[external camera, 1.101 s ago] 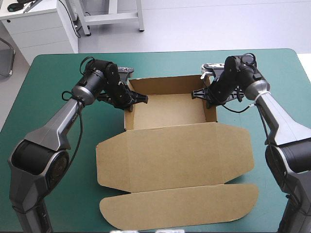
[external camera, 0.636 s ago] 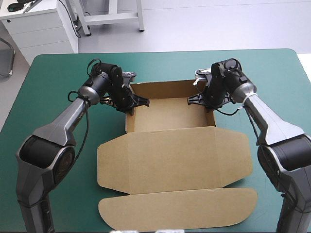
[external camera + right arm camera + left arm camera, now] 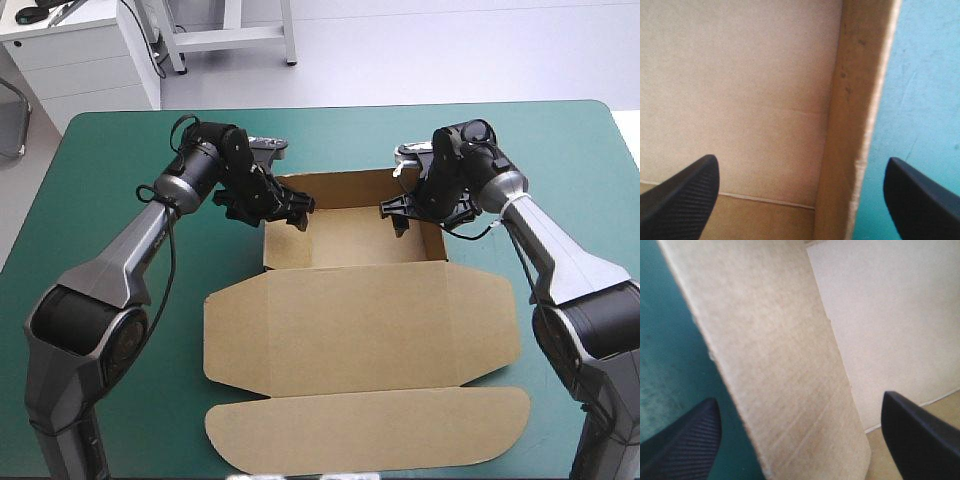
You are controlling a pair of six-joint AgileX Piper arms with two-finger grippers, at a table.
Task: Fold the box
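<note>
Standing in the middle of the teal-green cover (image 3: 110,150), the brown box (image 3: 350,240) is an open tray, with its lid (image 3: 360,320) lying flat toward the near edge of the table. The left gripper (image 3: 296,206) is at the left wall (image 3: 785,365) of the tray with its black fingers (image 3: 685,440) wide apart, one outside over the cover and one inside. The right gripper (image 3: 393,211) stands likewise at the right wall (image 3: 852,125), fingers spread wide, gripping nothing.
</note>
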